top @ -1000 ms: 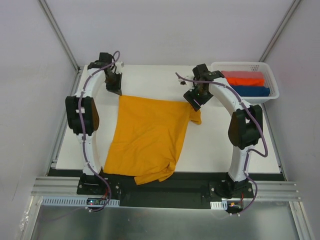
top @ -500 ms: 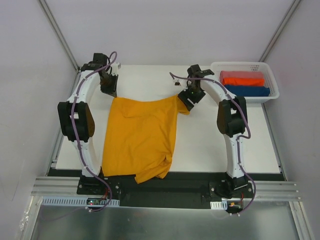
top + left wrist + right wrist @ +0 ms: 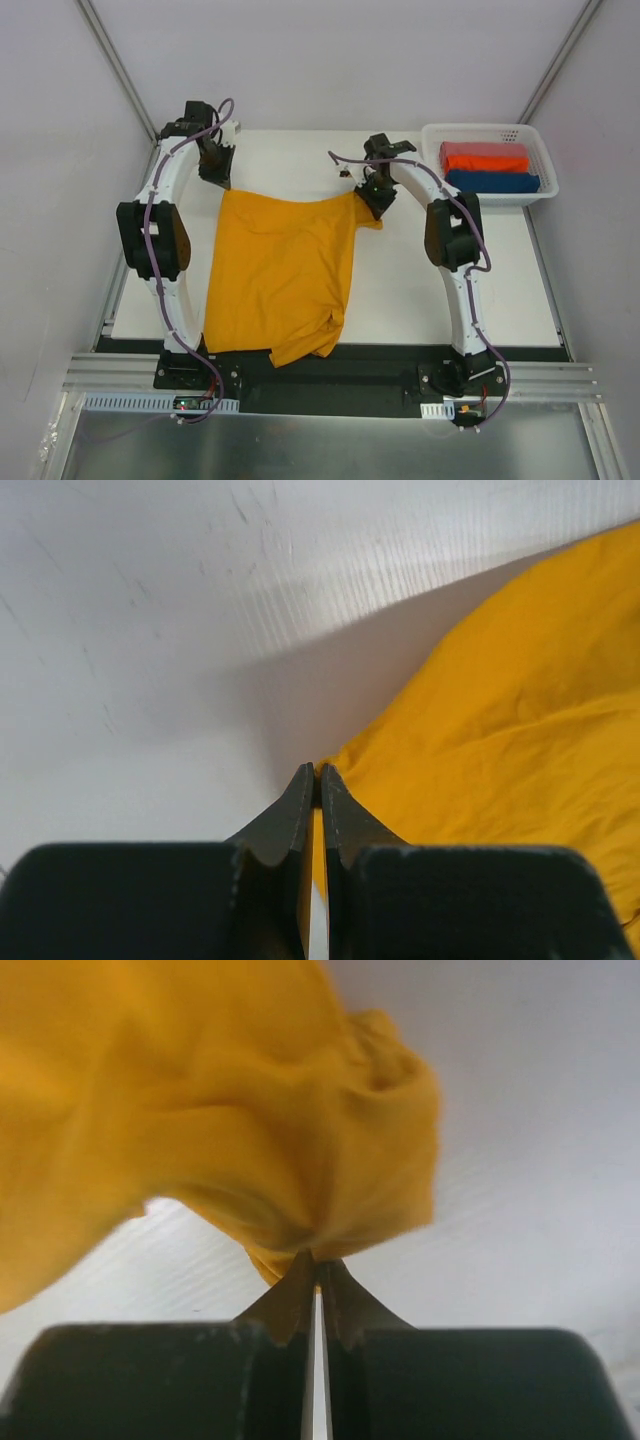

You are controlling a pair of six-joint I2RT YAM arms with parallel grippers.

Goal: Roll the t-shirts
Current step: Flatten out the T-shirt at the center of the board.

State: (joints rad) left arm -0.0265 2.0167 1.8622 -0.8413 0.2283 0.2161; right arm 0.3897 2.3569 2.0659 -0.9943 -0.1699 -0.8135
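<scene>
The t-shirt (image 3: 285, 270) is matt mustard cloth, soft and creased. The table (image 3: 420, 290) beneath it is white, matt, finely ribbed and lightly scuffed. The left gripper (image 3: 317, 772) and right gripper (image 3: 316, 1260) have black matt plastic fingers. The basket (image 3: 480, 128), right of the t-shirt, is white perforated plastic. The rail (image 3: 110, 378), nearer than the t-shirt, is bare dull-sheen metal.

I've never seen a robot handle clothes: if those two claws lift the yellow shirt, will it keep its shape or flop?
Probably flop: the shirt bunches into soft folds where the right gripper pinches it. It would likely sag between that and the left gripper, given its wrinkles. It seems light: thin cloth, held by fingertip pinches.
</scene>
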